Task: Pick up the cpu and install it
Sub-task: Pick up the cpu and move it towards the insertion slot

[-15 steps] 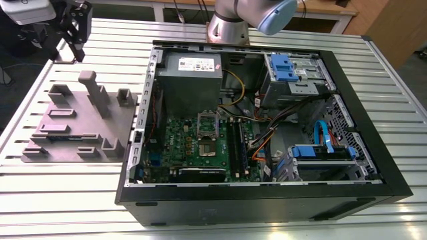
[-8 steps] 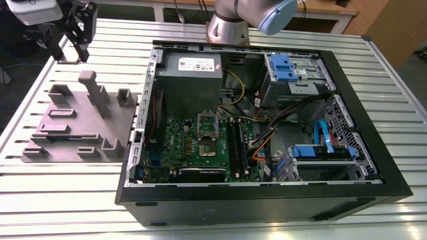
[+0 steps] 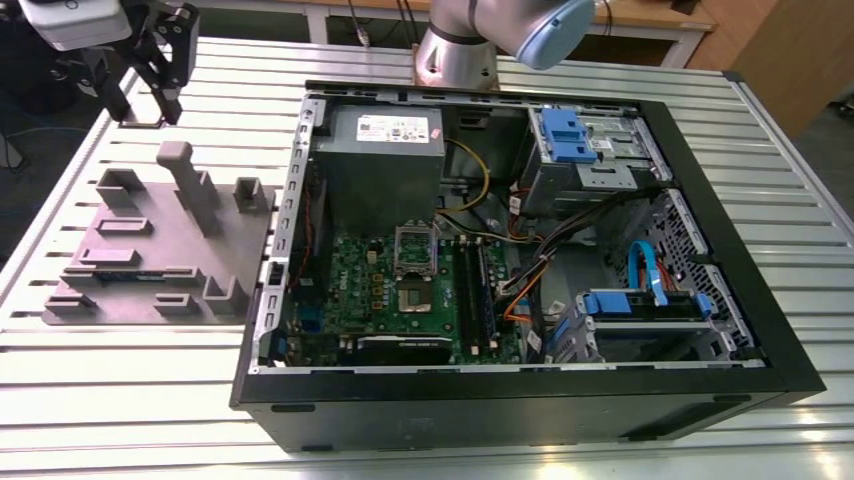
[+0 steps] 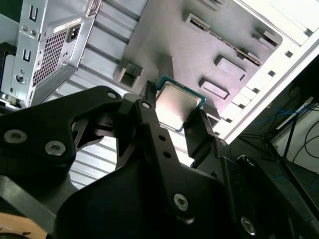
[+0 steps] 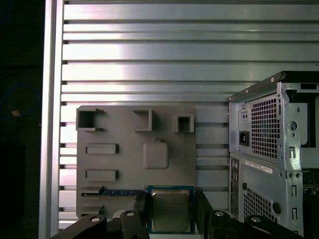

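Observation:
The cpu, a small square chip with a silvery top and green rim, sits between my gripper's two black fingers, which are shut on its edges. In both wrist views it hangs above the grey fixture plate. In the exterior view my gripper is high over the table's far corner on the view's left, beyond the plate. The open computer case lies on its side, with the motherboard's cpu socket exposed.
The plate carries upright grey posts and a memory stick. The case holds a power supply, blue drive bays and loose cables. The arm's base stands behind the case on the slatted metal table.

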Controlling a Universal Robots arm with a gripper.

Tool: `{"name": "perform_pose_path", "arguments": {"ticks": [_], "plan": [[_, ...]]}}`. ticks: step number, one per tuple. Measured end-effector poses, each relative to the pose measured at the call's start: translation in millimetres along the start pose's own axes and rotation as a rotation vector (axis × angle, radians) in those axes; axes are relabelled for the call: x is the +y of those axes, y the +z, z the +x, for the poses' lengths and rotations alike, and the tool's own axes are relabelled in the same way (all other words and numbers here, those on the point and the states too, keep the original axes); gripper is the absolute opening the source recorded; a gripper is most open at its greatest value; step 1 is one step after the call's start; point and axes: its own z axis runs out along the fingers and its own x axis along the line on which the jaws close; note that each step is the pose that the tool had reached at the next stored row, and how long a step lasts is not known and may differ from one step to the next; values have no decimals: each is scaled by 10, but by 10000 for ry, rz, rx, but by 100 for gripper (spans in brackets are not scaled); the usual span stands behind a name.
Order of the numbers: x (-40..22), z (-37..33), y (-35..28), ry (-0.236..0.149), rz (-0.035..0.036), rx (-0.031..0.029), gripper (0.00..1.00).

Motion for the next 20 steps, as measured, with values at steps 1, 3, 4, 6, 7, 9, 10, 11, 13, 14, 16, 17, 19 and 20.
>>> {"name": "perform_pose_path", "arguments": {"ticks": [1,3,4,6,7,9,10,11,13,14,16,17,19,20], "plan": [[0,0,0,0,0,0,47],[0,-1,0,0,0,0,47],[0,-1,0,0,0,0,47],[-10,-2,-1,-2,1,1,47],[-15,-2,-1,-1,2,0,47],[-20,-1,-1,1,2,1,47],[-22,-6,-1,1,2,-1,47],[-23,-14,-1,-1,2,1,47],[-22,-40,-1,0,2,0,47],[-22,-53,-1,0,1,0,47],[-22,-86,-2,0,2,0,47],[-21,-103,-2,0,1,0,47],[-21,-132,-2,0,1,0,47],[-21,-143,-2,0,0,1,47]]}}
